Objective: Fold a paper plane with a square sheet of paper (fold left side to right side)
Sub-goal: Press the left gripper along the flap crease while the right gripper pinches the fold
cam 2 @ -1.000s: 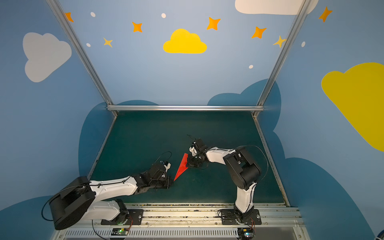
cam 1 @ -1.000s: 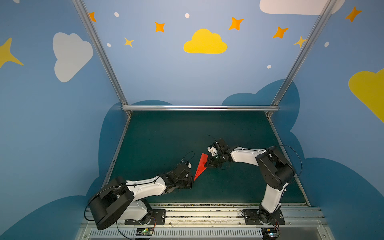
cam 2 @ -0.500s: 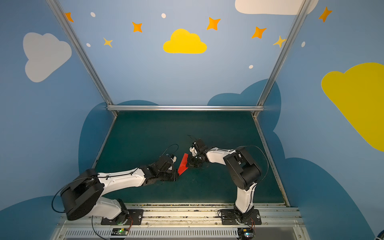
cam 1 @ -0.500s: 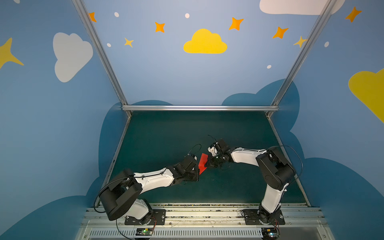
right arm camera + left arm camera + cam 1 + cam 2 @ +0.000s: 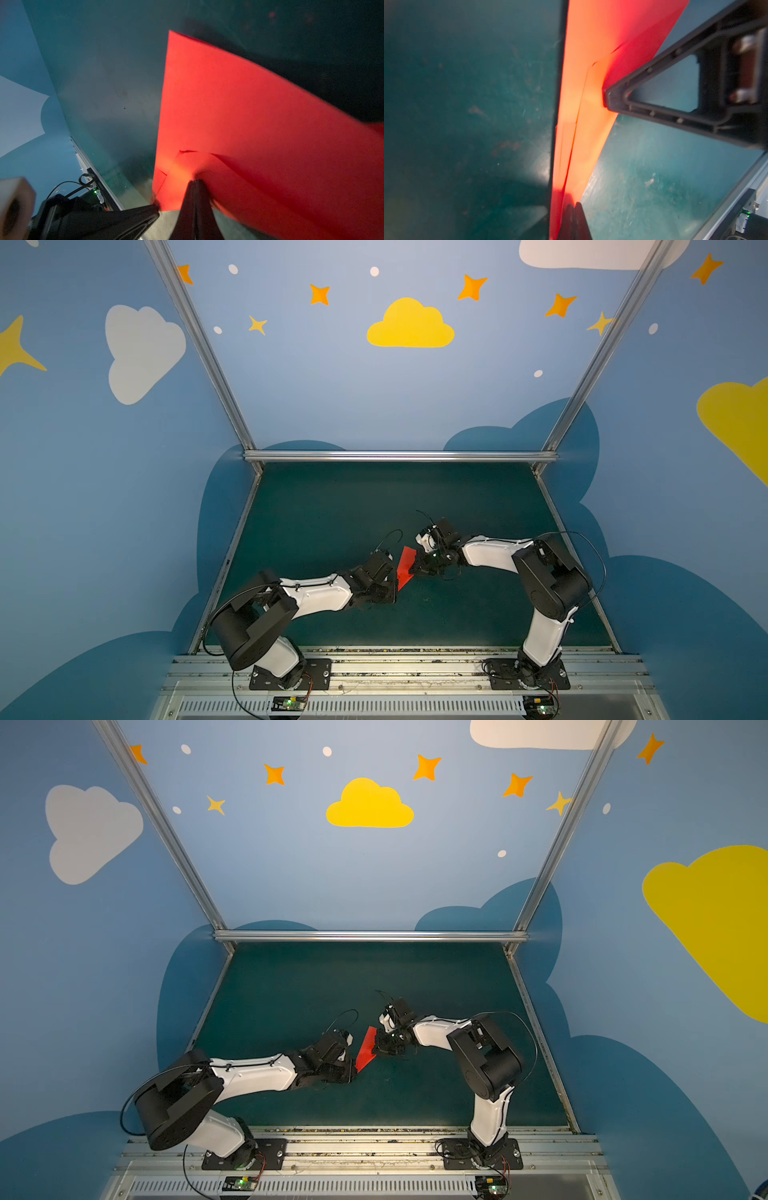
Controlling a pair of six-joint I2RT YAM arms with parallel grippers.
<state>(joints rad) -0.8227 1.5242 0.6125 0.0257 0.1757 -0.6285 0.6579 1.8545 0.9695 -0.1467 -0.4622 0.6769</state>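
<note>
The red paper plane [image 5: 405,569] is between our two grippers, near the middle of the green table mat [image 5: 332,510] and toward the front. Our left gripper [image 5: 392,588] is shut and presses on the plane's narrow, pointed near end. In the left wrist view its fingertips [image 5: 570,216] meet on the paper with no gap showing. Our right gripper [image 5: 418,568] is clamped on the plane's long side edge farther up. In the right wrist view its jaws press together on the folded layers. The plane has overlapping flaps and creases showing along its length. Whether it lies flat on the mat or only partly touches it, if at all, we cannot tell.
</note>
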